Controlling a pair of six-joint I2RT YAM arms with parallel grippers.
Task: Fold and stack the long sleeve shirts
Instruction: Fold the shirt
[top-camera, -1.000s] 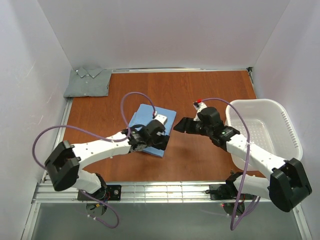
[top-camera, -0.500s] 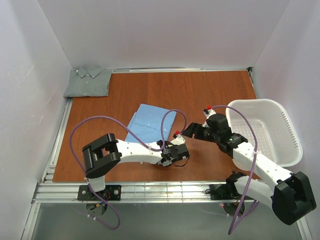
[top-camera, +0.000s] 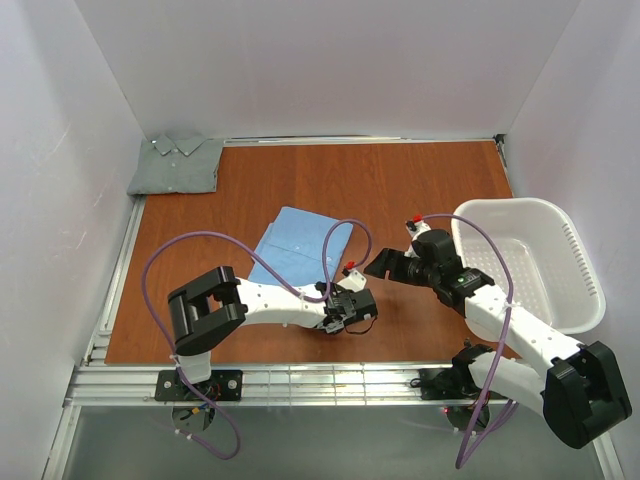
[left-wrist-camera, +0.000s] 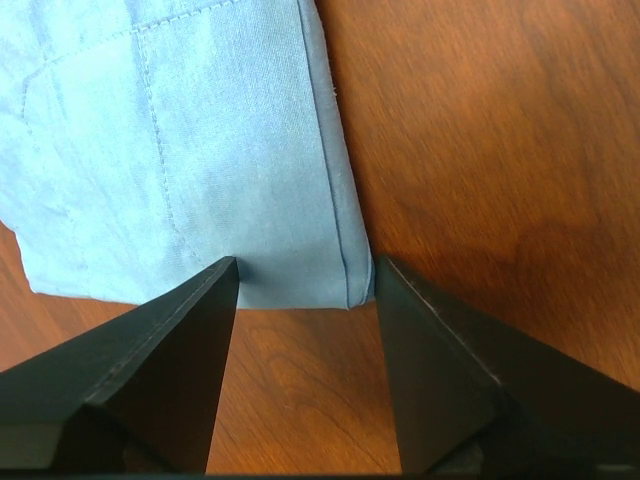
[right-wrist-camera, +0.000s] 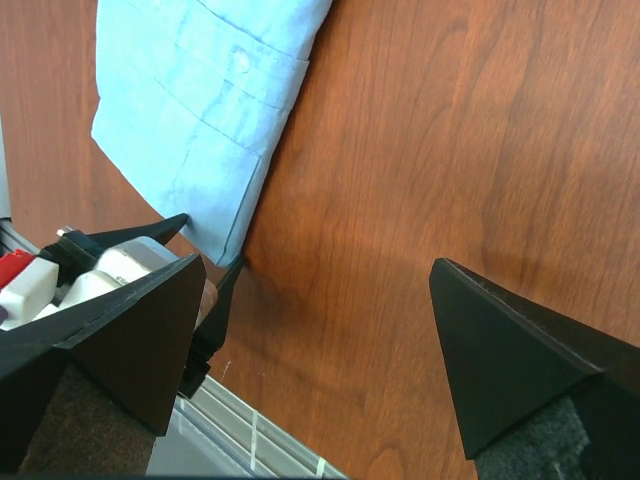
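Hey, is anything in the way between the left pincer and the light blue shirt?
Nothing visible. The left pincer is open, its fingers on either side of the light blue shirt's near corner, right at the cloth's edge.

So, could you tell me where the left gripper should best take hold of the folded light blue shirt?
Take the near corner of the light blue shirt, sliding in low from the near side. It lies flat and folded on the table, so only the layered edge offers a bite, and the open left gripper faces that corner.
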